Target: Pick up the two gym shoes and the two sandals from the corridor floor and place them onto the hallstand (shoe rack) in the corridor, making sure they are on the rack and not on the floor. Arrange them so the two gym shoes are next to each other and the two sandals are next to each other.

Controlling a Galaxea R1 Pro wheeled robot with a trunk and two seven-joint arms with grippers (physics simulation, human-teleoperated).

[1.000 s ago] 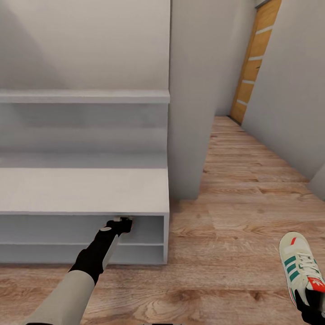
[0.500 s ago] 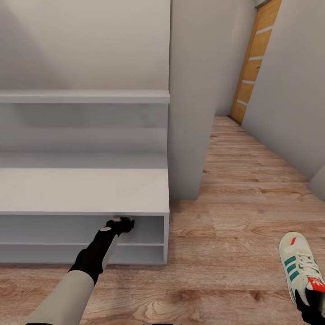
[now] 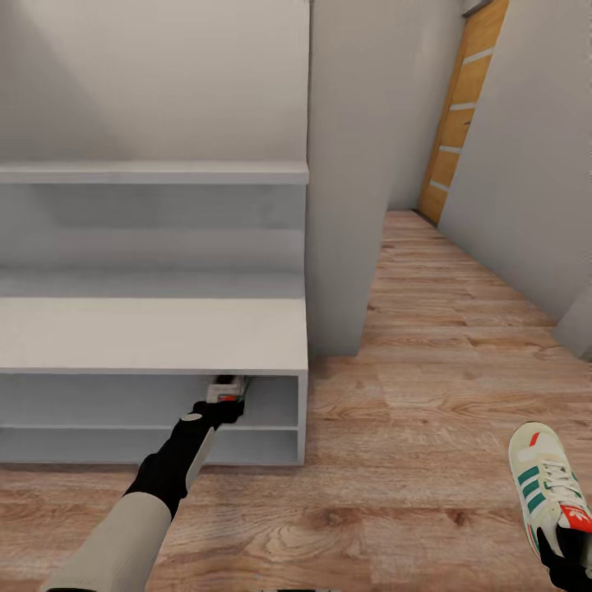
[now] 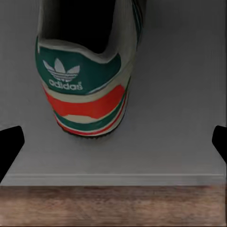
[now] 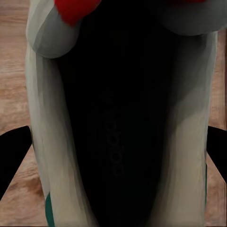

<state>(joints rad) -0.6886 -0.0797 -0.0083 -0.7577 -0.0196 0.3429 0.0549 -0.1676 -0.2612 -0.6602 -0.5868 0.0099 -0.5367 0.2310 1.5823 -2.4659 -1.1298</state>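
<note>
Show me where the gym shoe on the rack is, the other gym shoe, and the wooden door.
gym shoe on the rack (image 4: 82,85), left wrist view, heel tab.
other gym shoe (image 3: 543,481), head view, striped side.
wooden door (image 3: 462,115), head view, middle panel.

On the green heel patch of the gym shoe (image 4: 85,71) the white word "adidas" stands under a trefoil logo (both clearly readable). Inside the other gym shoe (image 5: 118,142), the dark insole carries faint letters, perhaps also "adidas", but they are too dim to confirm.
</note>
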